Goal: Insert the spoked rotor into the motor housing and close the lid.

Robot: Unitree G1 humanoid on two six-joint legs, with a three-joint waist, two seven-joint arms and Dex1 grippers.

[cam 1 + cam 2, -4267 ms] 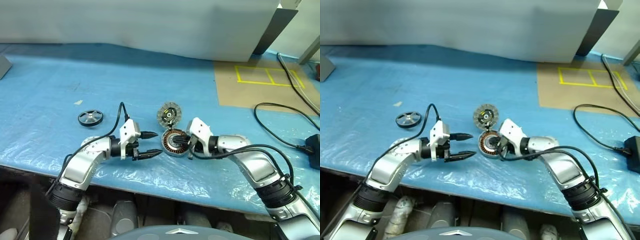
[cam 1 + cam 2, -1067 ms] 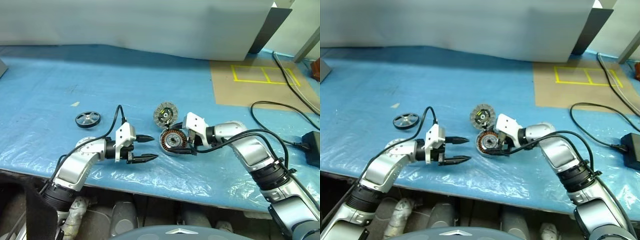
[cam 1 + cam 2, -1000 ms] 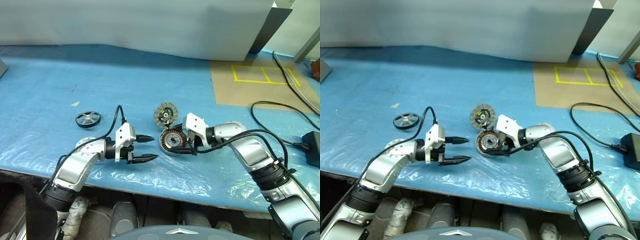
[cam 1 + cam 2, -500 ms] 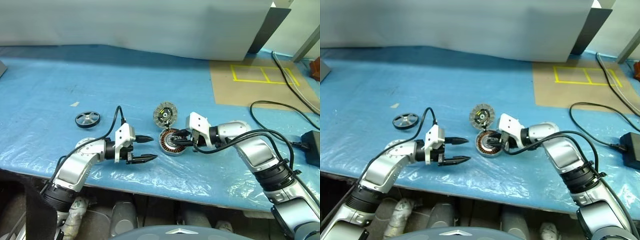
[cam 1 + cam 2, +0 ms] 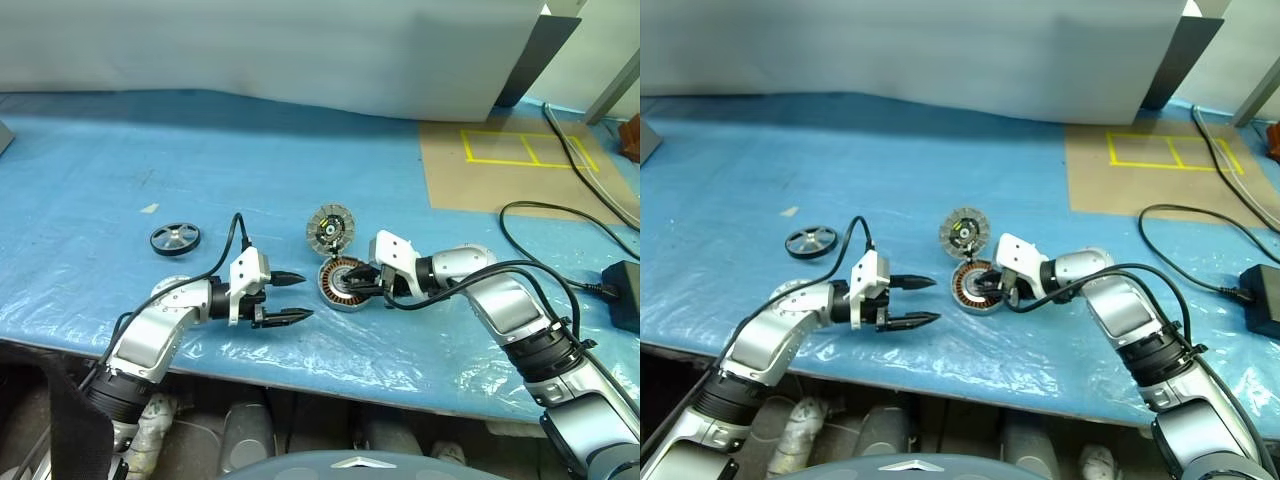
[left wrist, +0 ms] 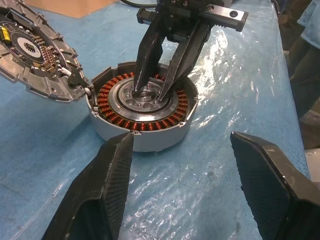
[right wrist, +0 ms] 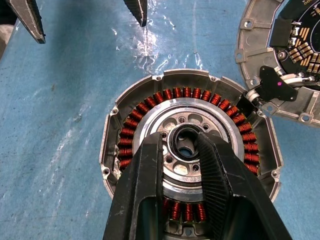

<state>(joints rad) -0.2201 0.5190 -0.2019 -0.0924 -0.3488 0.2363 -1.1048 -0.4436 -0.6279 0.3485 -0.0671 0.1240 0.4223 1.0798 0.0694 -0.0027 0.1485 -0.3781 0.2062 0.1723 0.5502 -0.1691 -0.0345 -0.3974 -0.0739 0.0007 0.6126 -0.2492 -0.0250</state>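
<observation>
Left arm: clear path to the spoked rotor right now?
Probably yes. The left gripper is open and empty, and the spoked rotor lies alone on the blue sheet on its side, nothing between them.

The two eye views look forward and down from the head over the blue counter (image 5: 300,150), from fairly far, taking in both arms, the housing (image 5: 345,285), the open lid (image 5: 331,228) and the rotor (image 5: 176,238). They share nearly the whole scene, offset slightly sideways.

The left wrist view sits low and close, looking along the left gripper (image 6: 185,185) at the housing (image 6: 142,117), with the right gripper (image 6: 152,92) facing it from the far side.

The right wrist view looks steeply down, very near, along the right gripper (image 7: 182,150) onto the housing (image 7: 187,150).

Both wrist views share the housing and part of the lid (image 7: 280,55).
</observation>
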